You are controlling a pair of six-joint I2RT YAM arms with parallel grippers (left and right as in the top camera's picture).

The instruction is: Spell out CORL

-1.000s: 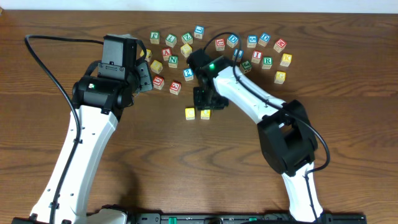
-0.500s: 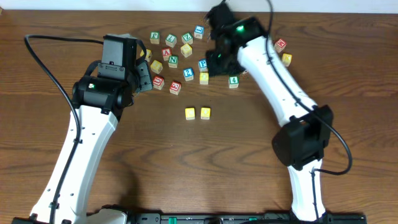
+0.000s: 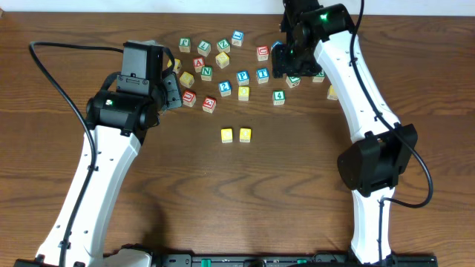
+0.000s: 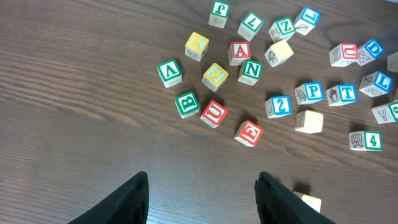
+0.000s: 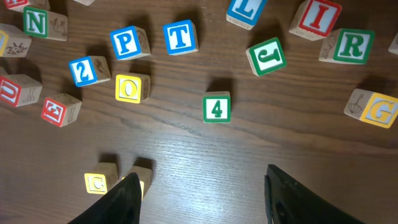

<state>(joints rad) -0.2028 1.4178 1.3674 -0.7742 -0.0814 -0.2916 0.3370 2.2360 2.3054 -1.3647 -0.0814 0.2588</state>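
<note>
Two yellow-topped cubes (image 3: 226, 135) (image 3: 245, 134) sit side by side at mid-table. The right wrist view shows the C cube (image 5: 96, 182); its neighbour (image 5: 143, 176) is half hidden behind my finger. The green R cube (image 5: 352, 45) and the blue L cube (image 5: 244, 9) lie in the back pile. My right gripper (image 3: 285, 62) (image 5: 200, 174) hovers open and empty over that pile, where it hides R and L in the overhead view. My left gripper (image 3: 172, 90) (image 4: 202, 177) is open and empty at the pile's left end.
Several other lettered cubes are scattered along the back, among them a yellow O (image 5: 129, 88), blue P (image 5: 127, 42), blue T (image 5: 180, 36), green 4 (image 5: 216, 107), green J (image 5: 267, 56) and red I (image 5: 318, 17). The table's far edge (image 3: 223, 13) runs just behind them.
My right arm has swung from the yellow pair up and right to the back pile, and its jaws have widened. The left arm has not moved.
</note>
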